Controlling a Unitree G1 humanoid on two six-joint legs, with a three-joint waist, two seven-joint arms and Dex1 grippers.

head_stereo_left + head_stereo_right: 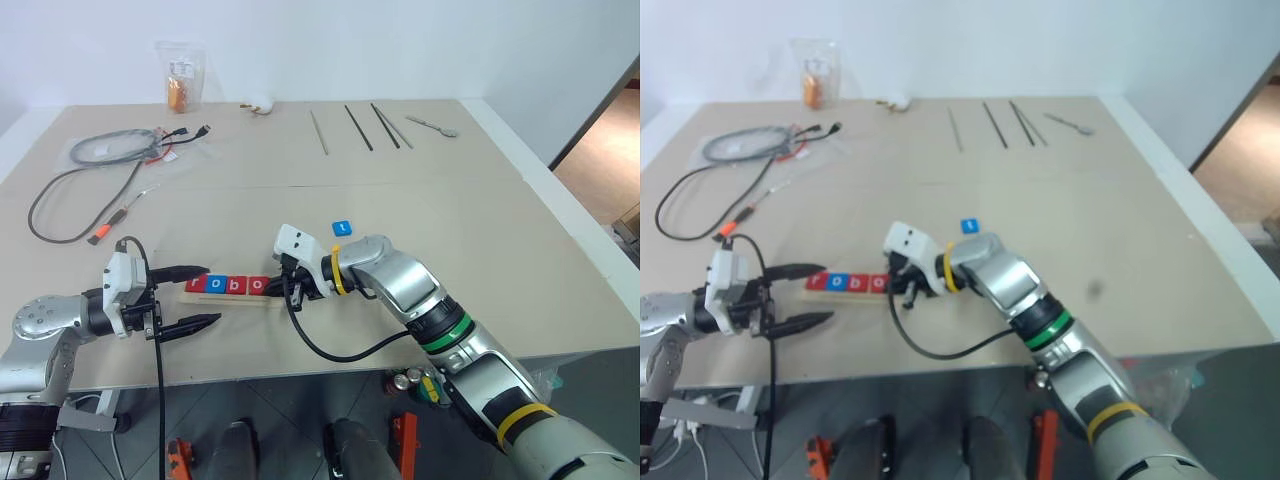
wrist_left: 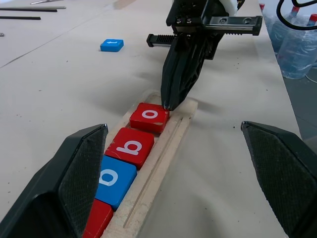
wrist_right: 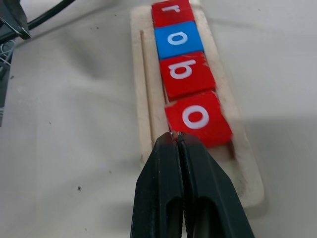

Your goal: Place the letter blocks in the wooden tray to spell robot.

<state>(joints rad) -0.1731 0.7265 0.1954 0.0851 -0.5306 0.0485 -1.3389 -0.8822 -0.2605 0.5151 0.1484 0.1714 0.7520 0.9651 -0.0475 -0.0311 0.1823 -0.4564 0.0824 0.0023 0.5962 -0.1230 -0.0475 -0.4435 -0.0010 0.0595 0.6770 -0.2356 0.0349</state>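
Blocks first: from the head view, r, o, b, o (image 1: 229,285) sit in a row in the tray (image 1: 272,300), which lies near the front edge of the table (image 1: 480,240). The blue t (image 1: 342,228) sits loose on the table a bit behind the tray, so I'd say it's the last one to go. The right claw (image 1: 285,283) is down at the tray's right end, the left claw (image 1: 196,296) hangs just off the tray's left end with its fingers spread wide, holding nothing.

Left wrist view: the right claw's tip (image 2: 168,101) touches the last o (image 2: 149,117), which sits a bit crooked. Looks like it's nudging it straight.

Right wrist view: fingers (image 3: 168,198) pressed shut, empty, at that o's corner (image 3: 198,118). Bare tray (image 3: 247,183) past the o leaves room for the t.
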